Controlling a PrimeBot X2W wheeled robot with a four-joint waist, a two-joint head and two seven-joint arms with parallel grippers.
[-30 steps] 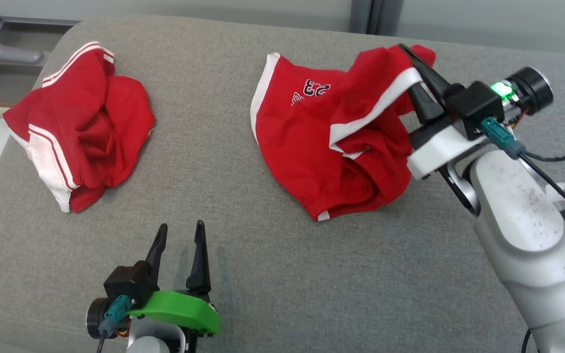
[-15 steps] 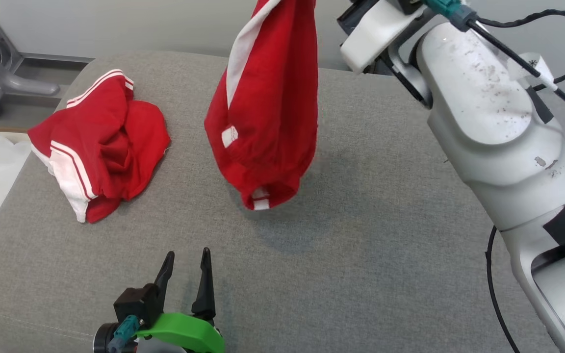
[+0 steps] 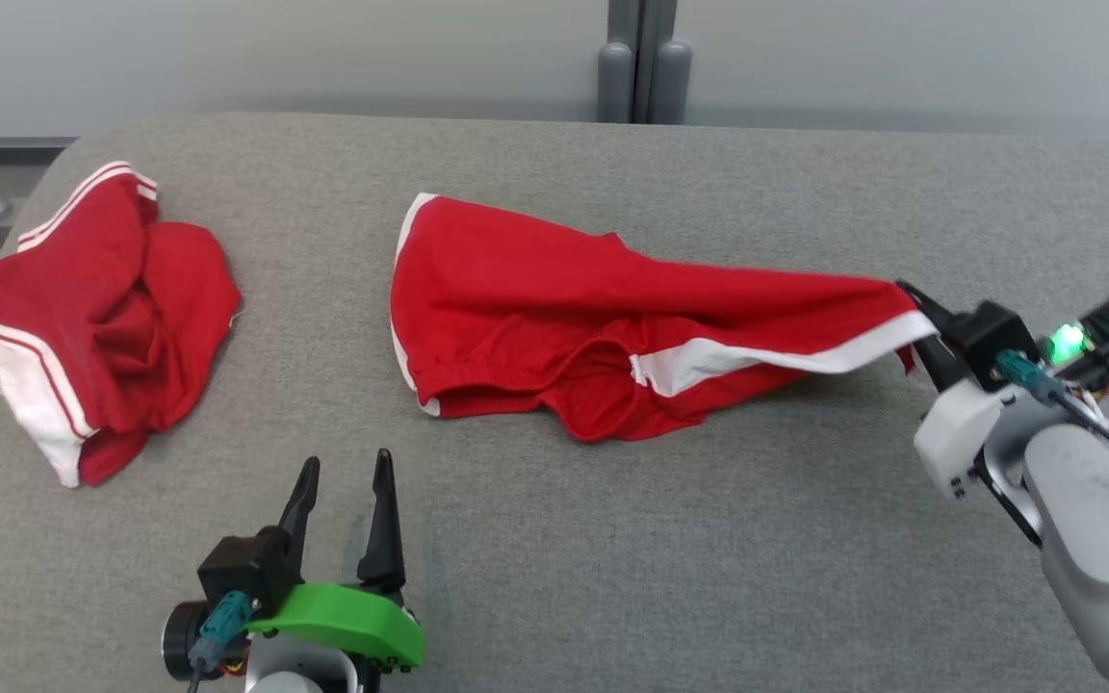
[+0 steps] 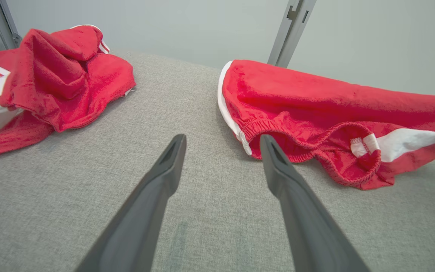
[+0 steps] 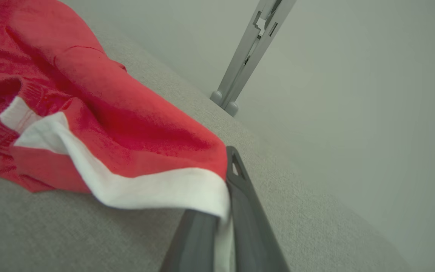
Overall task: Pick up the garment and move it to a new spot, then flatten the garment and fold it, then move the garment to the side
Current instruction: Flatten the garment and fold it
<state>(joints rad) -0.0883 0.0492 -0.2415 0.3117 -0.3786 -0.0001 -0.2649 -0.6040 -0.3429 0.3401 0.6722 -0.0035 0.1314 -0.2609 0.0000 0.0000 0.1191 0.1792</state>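
Right gripper point(image 3: 907, 295) clamped the shorts point(image 3: 535, 298) by the hem — apparently to draw them flat on the cushion point(image 3: 709, 539); left gripper point(image 3: 343, 472) hovered, fingers apart.

The garment point(image 3: 516, 289) no longer hangs — it lies on the cushion point(image 3: 709, 539), stretched toward 3 o'clock by the right gripper point(image 3: 913, 300).

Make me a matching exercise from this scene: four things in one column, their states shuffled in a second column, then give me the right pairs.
Column one:
1. left gripper
2. right gripper
3. middle garment
4. far-left garment

Column two:
A. crumpled in a heap
B. open, holding nothing
C. shut on a white-trimmed edge
D. stretched out, one end pinched

Pairs: 1-B, 2-C, 3-D, 4-A
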